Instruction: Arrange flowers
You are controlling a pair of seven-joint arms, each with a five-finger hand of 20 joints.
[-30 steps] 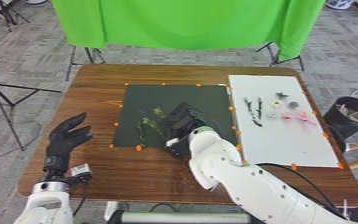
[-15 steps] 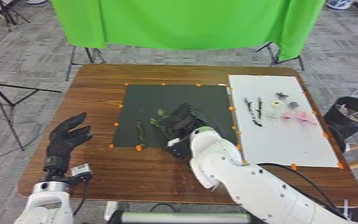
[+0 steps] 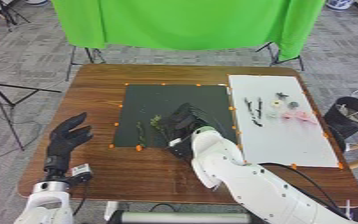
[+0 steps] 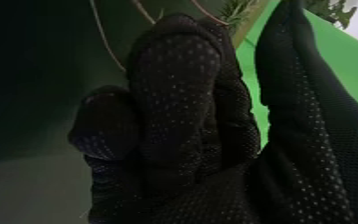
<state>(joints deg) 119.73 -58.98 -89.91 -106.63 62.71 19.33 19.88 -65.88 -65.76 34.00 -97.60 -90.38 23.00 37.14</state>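
The leafy sprig (image 3: 156,122) has just shifted a little toward the near side of the dark mat (image 3: 177,93), beside the right hand (image 3: 186,117), which suggests its placement is being adjusted. Whether that hand clasps the stem, the crowded view hardly lets one tell. The left hand (image 3: 64,140) is relaxed, holding nothing; pink flowers (image 3: 298,116) lie on the white sheet (image 3: 291,145).

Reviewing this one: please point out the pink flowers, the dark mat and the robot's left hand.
Pink flowers (image 3: 299,116): head view, on the petals.
Dark mat (image 3: 177,94): head view, bare far part.
Left hand (image 3: 62,143): head view, on the palm.
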